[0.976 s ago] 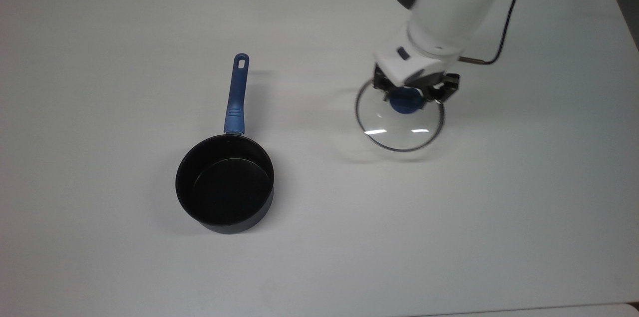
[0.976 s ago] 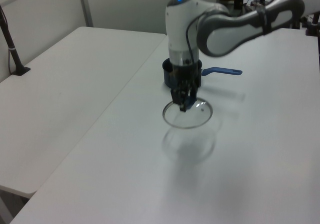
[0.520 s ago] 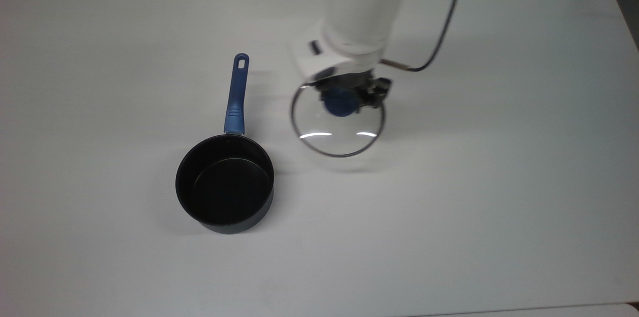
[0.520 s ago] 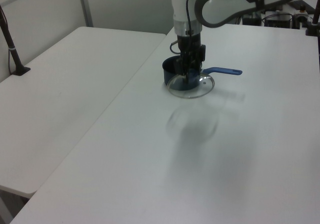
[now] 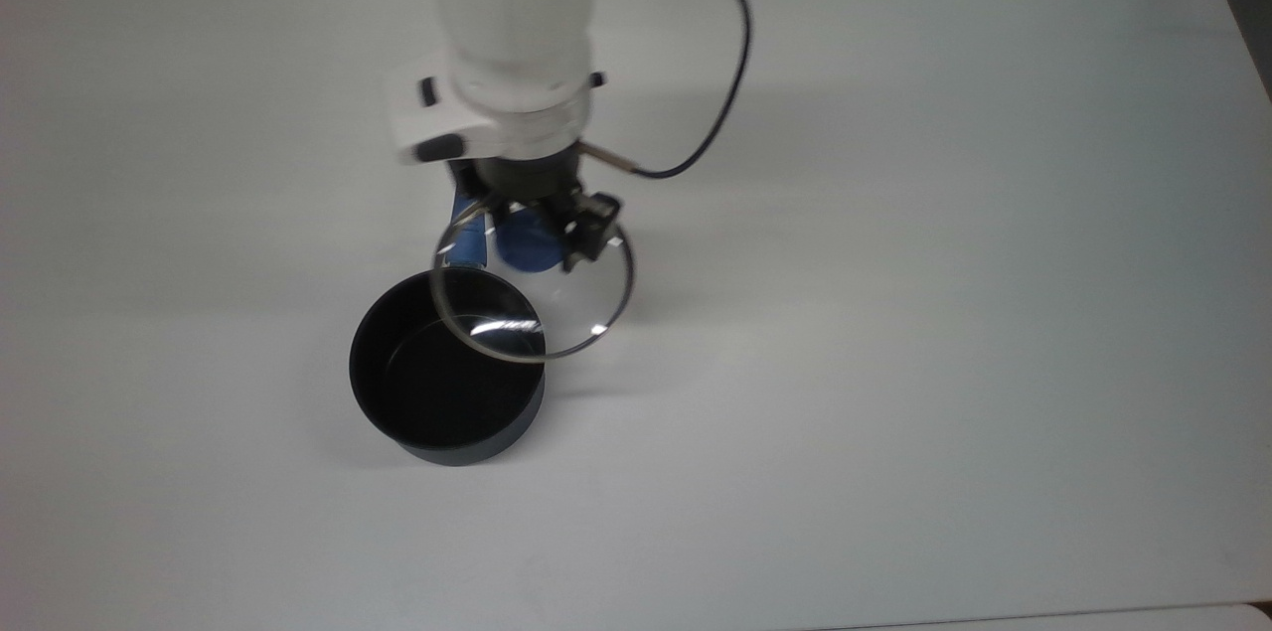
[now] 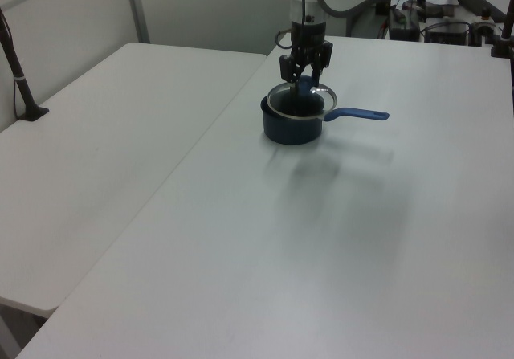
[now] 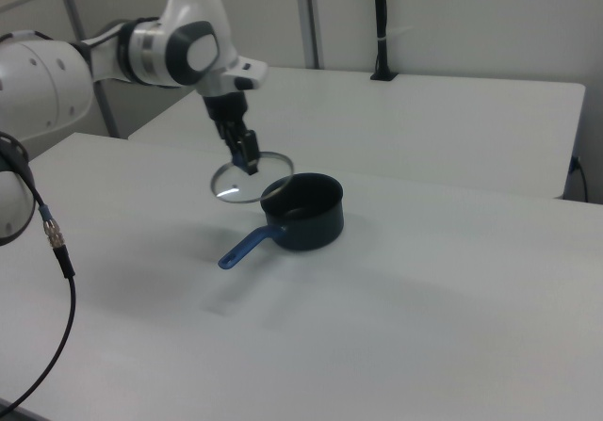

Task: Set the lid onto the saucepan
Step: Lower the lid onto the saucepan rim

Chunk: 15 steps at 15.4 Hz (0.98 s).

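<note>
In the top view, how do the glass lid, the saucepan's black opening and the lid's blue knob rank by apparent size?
1. Round clear glass lid and small dark grey saucepan: alike; the raised lid sits nearer the camera, so no ranking.
2. Blue knob, clearly smallest.

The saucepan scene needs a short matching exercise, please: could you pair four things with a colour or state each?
Things:
1. lid
2. saucepan
3. saucepan handle
4. hand

States:
A. blue, sticking out above the table
B. shut on the blue knob
C. clear glass, held in the air
D. black inside, standing uncovered on the table

Pairs: 1-C, 2-D, 3-A, 4-B
</note>
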Each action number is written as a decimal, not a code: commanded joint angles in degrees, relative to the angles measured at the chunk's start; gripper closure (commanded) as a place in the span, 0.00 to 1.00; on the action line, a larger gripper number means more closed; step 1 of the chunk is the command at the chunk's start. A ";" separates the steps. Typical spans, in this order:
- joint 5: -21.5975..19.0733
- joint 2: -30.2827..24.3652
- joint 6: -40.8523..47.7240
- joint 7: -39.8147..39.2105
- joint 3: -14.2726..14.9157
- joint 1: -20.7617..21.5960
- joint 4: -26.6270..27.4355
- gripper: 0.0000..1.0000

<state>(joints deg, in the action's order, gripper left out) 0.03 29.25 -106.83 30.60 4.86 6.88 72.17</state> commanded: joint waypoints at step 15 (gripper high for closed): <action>0.24 7.22 -8.57 4.29 0.86 -4.07 -3.35 0.44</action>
<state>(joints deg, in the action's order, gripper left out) 0.03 34.78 -114.86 33.41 5.22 2.79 71.68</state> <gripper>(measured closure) 0.344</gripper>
